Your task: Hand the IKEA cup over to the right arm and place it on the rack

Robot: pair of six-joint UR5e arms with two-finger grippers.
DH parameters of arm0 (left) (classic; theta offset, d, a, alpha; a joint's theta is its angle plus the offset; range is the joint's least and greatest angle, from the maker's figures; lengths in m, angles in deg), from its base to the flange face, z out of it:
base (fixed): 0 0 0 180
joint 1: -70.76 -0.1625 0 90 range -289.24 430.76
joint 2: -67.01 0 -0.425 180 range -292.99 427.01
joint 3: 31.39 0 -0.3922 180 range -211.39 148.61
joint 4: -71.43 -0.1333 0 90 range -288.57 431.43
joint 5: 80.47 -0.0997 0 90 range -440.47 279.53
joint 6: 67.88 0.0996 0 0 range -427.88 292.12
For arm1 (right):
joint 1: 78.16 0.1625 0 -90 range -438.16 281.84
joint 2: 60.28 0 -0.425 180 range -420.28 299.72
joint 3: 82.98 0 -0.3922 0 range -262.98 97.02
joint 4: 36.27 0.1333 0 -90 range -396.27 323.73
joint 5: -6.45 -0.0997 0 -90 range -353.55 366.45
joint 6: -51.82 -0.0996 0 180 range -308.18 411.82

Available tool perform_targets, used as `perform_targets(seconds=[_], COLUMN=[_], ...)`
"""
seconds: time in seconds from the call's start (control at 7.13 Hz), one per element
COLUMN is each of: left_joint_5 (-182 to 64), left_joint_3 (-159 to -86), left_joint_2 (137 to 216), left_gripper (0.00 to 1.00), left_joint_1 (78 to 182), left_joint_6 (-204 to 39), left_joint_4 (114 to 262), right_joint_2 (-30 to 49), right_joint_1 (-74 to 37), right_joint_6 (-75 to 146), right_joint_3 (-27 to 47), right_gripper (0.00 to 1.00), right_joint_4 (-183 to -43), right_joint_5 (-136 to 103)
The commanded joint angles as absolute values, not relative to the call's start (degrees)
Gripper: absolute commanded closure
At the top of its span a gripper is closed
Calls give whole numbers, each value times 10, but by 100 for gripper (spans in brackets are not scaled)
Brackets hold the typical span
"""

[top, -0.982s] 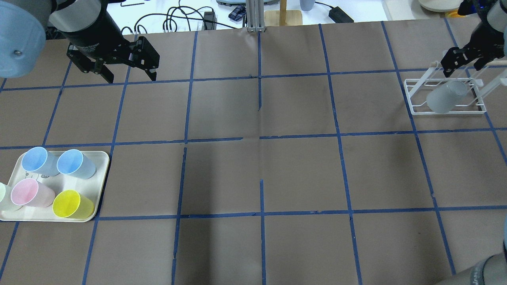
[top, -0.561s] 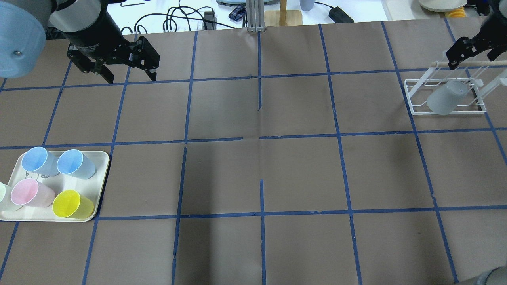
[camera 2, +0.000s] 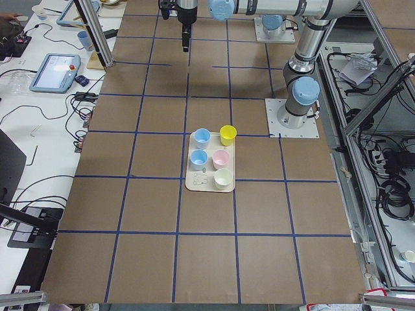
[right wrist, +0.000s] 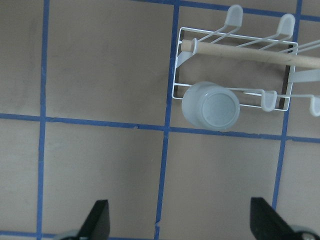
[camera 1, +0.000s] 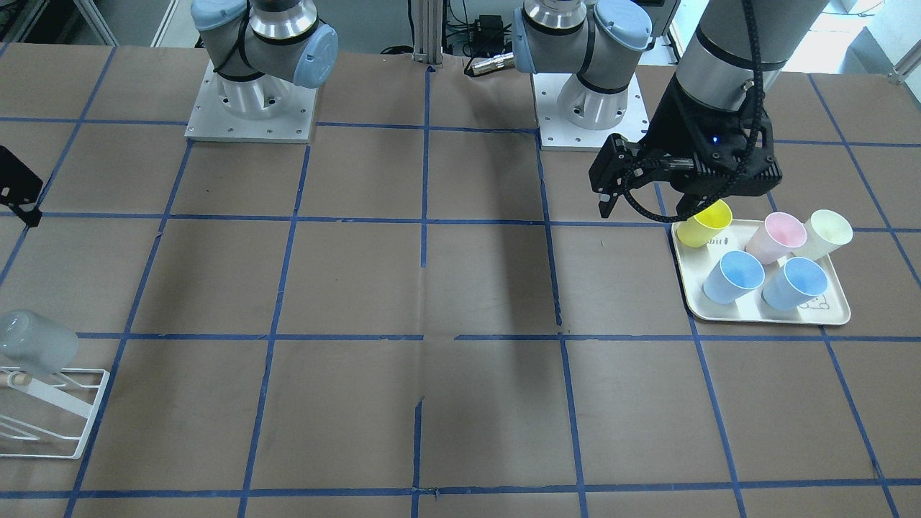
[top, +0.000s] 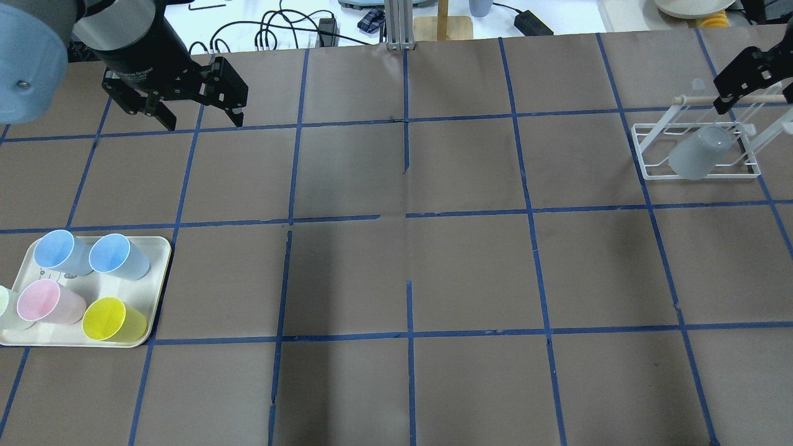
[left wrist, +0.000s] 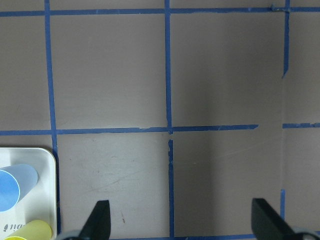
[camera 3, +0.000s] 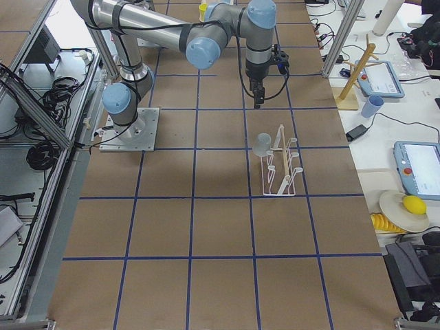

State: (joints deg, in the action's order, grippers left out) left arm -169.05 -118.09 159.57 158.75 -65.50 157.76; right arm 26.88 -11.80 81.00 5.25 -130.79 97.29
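Observation:
The pale grey IKEA cup hangs upside down, tilted, on the white wire rack at the far right. It also shows in the right wrist view, base up, on the rack. My right gripper is open and empty, raised well above the rack and off to one side of the cup. In the overhead view it sits at the right edge beyond the rack's wooden rod. My left gripper is open and empty at the far left, above bare table.
A cream tray at the near left holds two light blue cups, a pink one, a yellow one and a pale cream one. Brown table with blue tape grid. Cables and a wooden stand lie beyond the far edge.
My right gripper has pulled up and away from the rack toward the right edge. The cup stays on the rack. The left arm has barely moved.

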Motion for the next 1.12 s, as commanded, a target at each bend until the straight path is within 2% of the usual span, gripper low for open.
perform_targets(seconds=[0.0, 0.28, 0.98], left_joint_5=[-1691, -1691, -1691], left_joint_3=[-1182, -1183, -1183], left_joint_2=[1593, 1592, 1593], left_gripper=[0, 0, 0], left_joint_1=[1583, 1583, 1583], left_joint_6=[-639, -639, -639], left_joint_4=[1578, 1577, 1577], right_joint_2=[290, 288, 290], right_joint_1=[-115, -80, 114], right_joint_6=[805, 755, 593], right_joint_3=[54, 47, 47], right_gripper=[0, 0, 0], right_joint_4=[-1269, -1264, -1255], right_joint_5=[972, 972, 972])
